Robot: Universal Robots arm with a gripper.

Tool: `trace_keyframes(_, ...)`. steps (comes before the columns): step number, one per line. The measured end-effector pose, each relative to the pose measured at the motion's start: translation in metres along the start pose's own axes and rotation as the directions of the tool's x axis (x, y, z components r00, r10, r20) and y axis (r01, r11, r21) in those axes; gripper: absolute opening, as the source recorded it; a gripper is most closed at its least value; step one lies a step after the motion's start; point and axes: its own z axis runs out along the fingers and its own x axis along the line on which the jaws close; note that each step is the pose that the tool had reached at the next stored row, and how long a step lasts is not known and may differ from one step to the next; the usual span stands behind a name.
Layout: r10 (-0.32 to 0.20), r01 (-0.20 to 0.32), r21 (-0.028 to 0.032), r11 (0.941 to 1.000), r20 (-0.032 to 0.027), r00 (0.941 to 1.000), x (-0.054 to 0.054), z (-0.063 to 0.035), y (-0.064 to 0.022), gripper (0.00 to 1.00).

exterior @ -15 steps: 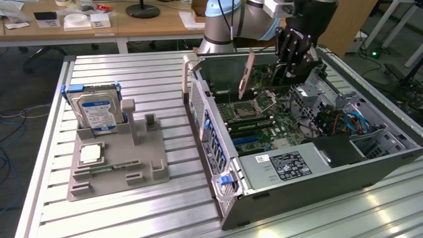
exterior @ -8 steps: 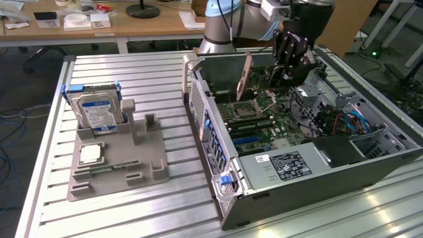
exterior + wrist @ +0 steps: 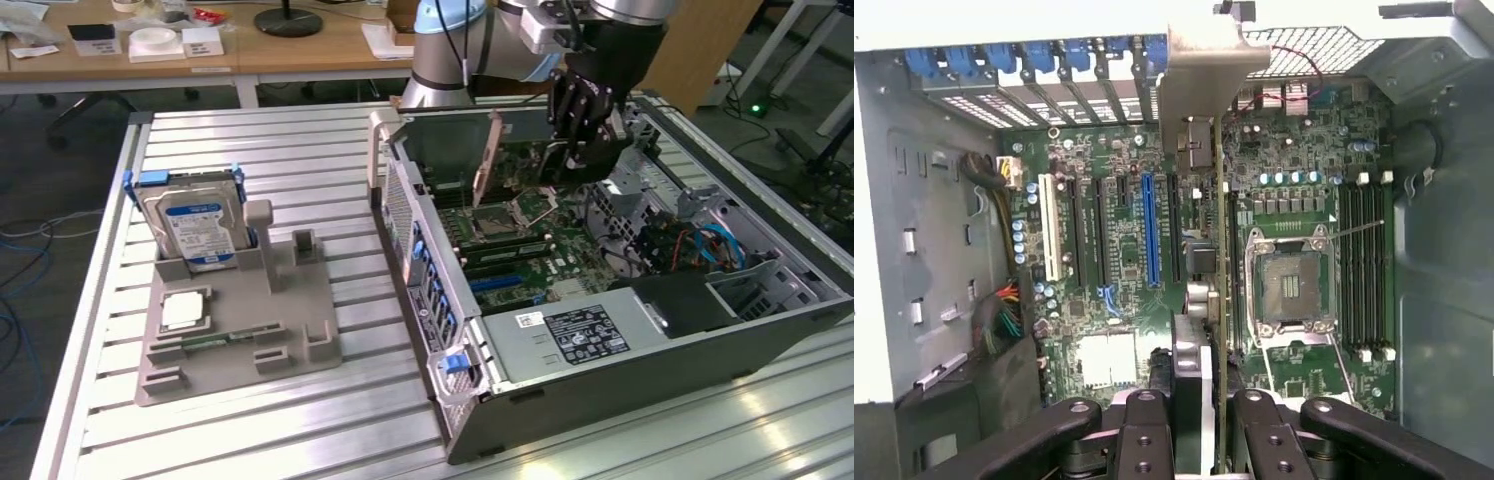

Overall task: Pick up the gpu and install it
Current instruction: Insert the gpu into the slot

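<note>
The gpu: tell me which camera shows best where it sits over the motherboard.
The wrist view. The gpu runs edge-on from the gripper that clamps it to its silver bracket, with the motherboard slots beside it. In the exterior view the gpu is just a narrow upright strip inside the computer case.

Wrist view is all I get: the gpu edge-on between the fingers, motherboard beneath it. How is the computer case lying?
Observer: The case lies on its side on a slatted metal table, with its open face up.
Operator: Okay. Apart from the gpu in the gripper, what parts are outside the case?
Observer: On the exterior view's left, a grey holder has a hard drive standing upright in it.
</note>
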Motion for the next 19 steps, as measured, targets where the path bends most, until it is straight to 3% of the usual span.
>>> trace_keyframes(8,-0.005,0.005,-0.0034,1.0,0.0001,1.0,0.008,0.0055,-0.0005,0.28)
trace_keyframes(14,-0.054,0.054,-0.007,0.9985,0.0003,0.9985,0.009,0.0137,-0.0005,0.28)
trace_keyframes(19,-0.055,0.055,-0.0071,0.9985,0.0003,0.9985,0.009,0.0179,0.0003,0.28)
